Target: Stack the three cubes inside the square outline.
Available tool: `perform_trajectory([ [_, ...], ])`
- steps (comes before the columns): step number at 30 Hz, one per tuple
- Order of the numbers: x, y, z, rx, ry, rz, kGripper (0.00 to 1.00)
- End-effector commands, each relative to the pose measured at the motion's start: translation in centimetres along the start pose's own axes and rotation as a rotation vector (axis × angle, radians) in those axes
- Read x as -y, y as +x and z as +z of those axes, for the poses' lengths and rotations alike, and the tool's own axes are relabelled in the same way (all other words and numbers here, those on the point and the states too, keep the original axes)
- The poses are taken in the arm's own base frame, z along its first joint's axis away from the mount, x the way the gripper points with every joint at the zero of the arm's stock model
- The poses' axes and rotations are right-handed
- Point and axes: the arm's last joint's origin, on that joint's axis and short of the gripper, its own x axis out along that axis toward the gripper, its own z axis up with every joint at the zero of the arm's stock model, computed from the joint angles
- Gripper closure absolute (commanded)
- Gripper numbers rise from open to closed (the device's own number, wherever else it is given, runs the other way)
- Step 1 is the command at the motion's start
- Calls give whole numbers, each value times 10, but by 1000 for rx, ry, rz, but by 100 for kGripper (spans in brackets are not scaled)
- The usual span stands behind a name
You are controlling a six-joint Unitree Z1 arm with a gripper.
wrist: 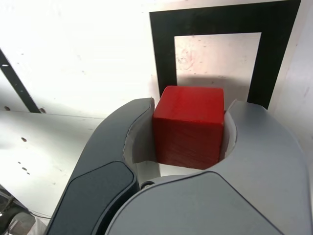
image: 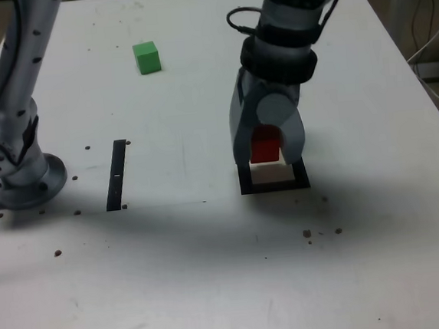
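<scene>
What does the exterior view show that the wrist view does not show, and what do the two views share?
Only the exterior view shows the green cube lying far from the arm, the arm's base at that view's left, and the whole table with small dark specks. Only the wrist view shows the jaws pressed on both side faces of the red cube, and the white centre of the square outline bare. Both show the gripper holding the red cube at the square outline, and the thin black strip. No yellow cube appears in either.

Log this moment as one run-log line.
gripper: shut on red cube | over square outline | green cube: apart, unstacked
</scene>
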Motion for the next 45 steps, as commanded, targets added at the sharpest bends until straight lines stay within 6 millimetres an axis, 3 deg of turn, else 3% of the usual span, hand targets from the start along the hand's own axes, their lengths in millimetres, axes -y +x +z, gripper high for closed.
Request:
perform_trajectory([
  [1,-2,4,6,-2,-7,-1,67],
  [18,-12,22,21,-39,-19,-2,65],
  [21,-12,23,22,-33,-11,-4,46],
  [24,-13,26,23,-28,-3,-8,15],
  [27,-14,28,23,-30,-3,-11,2],
  [45,-19,28,15,-40,-18,-14,1],
])
